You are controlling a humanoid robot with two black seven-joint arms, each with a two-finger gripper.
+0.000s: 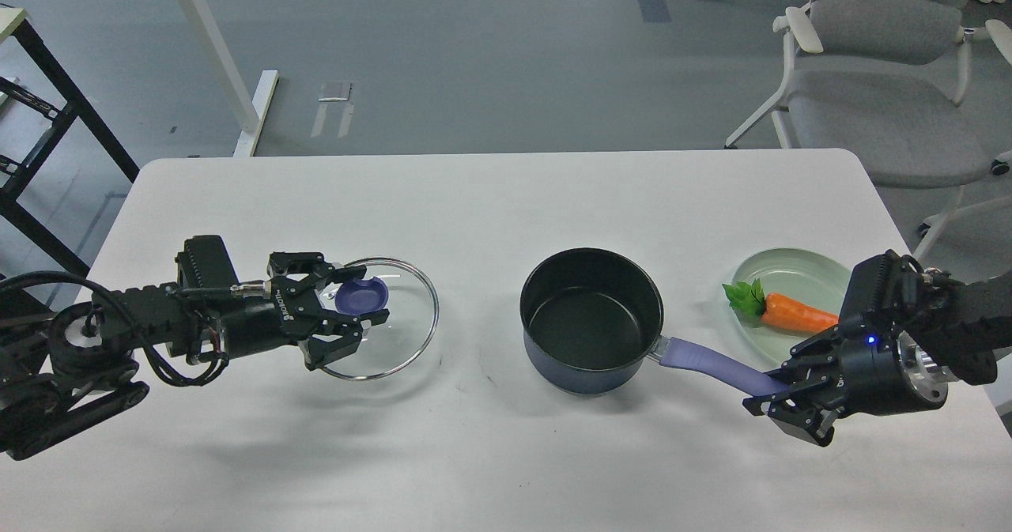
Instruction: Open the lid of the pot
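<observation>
The dark blue pot (585, 374) stands open at the table's middle, its black inside empty. Its purple handle (704, 362) points right toward the front. My right gripper (773, 394) is shut on the end of that handle. The glass lid (413, 311) with its purple knob (362, 296) is left of the pot, well apart from it, low over or on the table. My left gripper (354, 307) reaches in from the left with its fingers closed around the knob.
A pale green plate (798, 273) with a toy carrot (797, 314) sits at the right, just behind my right gripper. The white table (506, 200) has bare room behind the pot and lid. A grey chair (877, 66) stands beyond the table's far right corner.
</observation>
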